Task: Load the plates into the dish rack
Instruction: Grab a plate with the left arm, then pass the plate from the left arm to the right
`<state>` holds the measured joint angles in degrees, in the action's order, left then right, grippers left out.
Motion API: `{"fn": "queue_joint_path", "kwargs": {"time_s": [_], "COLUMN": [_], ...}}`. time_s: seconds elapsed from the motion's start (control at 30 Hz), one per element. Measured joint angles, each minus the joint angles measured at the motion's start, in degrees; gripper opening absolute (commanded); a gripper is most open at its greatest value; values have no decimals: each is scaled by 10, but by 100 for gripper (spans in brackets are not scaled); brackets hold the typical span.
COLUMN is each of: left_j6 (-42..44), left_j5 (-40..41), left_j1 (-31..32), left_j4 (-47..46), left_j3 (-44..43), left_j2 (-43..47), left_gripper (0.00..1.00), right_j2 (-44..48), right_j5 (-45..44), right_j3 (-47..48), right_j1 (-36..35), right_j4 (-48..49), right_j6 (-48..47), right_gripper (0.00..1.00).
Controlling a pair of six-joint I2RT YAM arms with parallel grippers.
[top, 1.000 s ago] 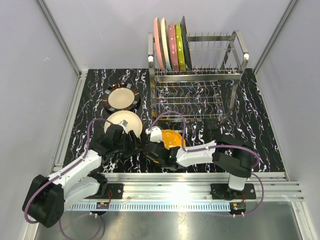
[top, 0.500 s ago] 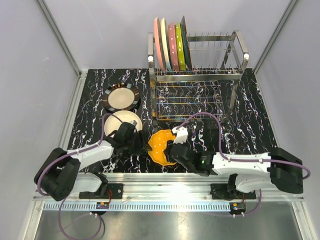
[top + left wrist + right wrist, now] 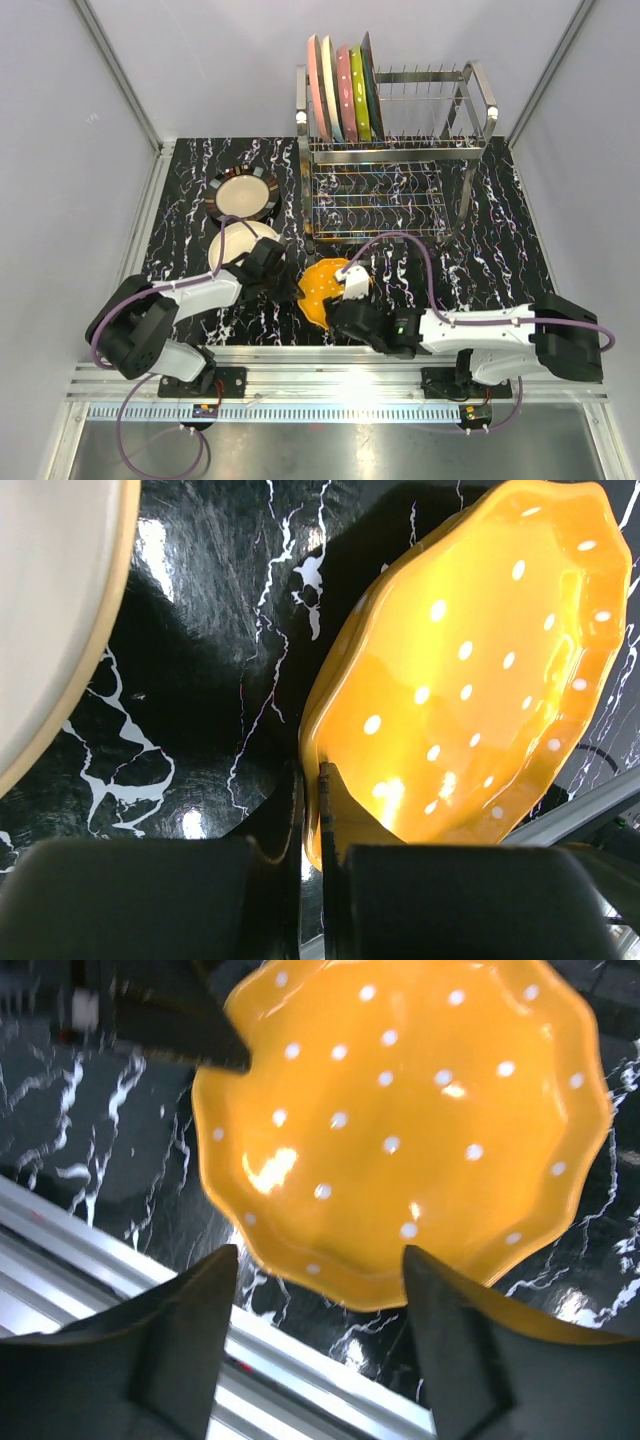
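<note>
An orange white-dotted plate (image 3: 320, 290) (image 3: 470, 680) (image 3: 400, 1120) is tilted above the black marble table near the front. My left gripper (image 3: 292, 281) (image 3: 311, 810) is shut on its left rim, one finger on each face. My right gripper (image 3: 338, 310) (image 3: 320, 1260) stands open at the plate's near edge, its fingers apart from it. A cream plate (image 3: 233, 240) (image 3: 50, 610) and a black-rimmed plate (image 3: 242, 195) lie flat on the left. Several plates (image 3: 340, 90) stand upright at the left end of the dish rack (image 3: 430, 150).
The rack's right tines (image 3: 425, 85) hold nothing. An aluminium rail (image 3: 400, 360) (image 3: 120, 1260) runs along the table's front edge just below the plate. White walls close in on both sides.
The left gripper moved right to the orange plate and shut on its rim. The right gripper opened and let go of the plate's near edge.
</note>
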<state>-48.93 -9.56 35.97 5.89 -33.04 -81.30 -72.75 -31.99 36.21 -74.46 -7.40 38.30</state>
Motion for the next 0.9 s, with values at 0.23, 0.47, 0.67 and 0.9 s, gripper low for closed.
{"fn": "queue_joint_path", "kwargs": {"time_s": [0.23,0.47,0.67,0.9], "left_j6": [14,42,49,54], "left_j5": [13,33,38,34], "left_j1": [1,1,1,1], "left_j4": [62,155,204,245], "left_j3": [-14,-45,-50,-67], "left_j2": [21,73,104,127], "left_gripper": [0,0,0,0], "right_j2": [-82,-165,-246,-347], "right_j5": [-69,-132,-168,-230], "right_j3": [74,151,205,263], "right_j1": [-112,-151,-175,-185], "right_j4": [-47,-81,-106,-127], "right_j6": [-67,-142,-196,-217], "right_gripper": [100,99,100,95]}}
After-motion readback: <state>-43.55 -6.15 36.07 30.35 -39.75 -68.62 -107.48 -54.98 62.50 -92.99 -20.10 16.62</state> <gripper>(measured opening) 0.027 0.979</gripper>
